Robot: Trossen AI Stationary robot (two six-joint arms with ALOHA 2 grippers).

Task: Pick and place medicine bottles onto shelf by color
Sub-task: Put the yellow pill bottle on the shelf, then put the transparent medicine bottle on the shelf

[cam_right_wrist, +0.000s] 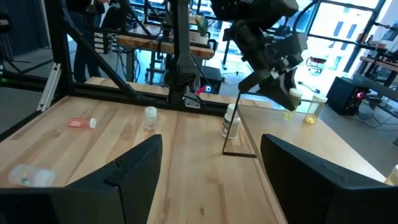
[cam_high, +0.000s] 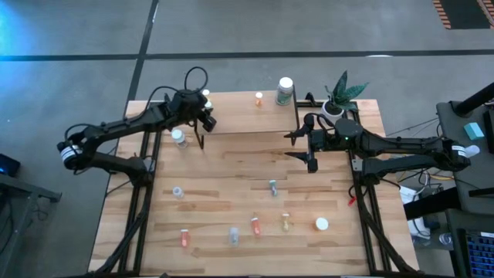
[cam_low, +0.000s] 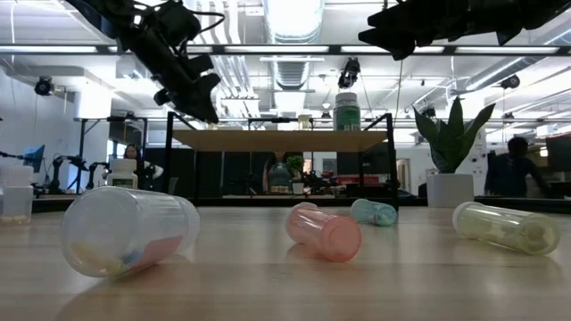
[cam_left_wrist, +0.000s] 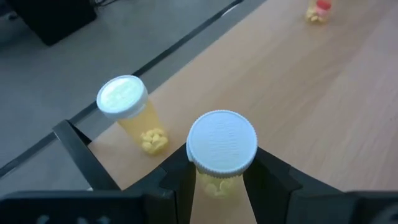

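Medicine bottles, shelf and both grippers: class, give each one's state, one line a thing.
Yellow white-capped bottle in the left gripper: held upright above the shelf.
Second yellow white-capped bottle: standing on the shelf corner.
Light-wood shelf: holds several bottles.
Left gripper: shut on bottle.
Right gripper: open, empty.

A robotics lab: other workbenches (cam_right_wrist: 155, 38) with robot arms, exposed ceiling ducts (cam_low: 290, 67), and a bare concrete floor (cam_high: 231, 31).

my left gripper (cam_left_wrist: 219, 177) holds a white-capped yellow bottle (cam_left_wrist: 221, 149) upright over the shelf (cam_left_wrist: 298, 93), beside another yellow bottle (cam_left_wrist: 130, 112).
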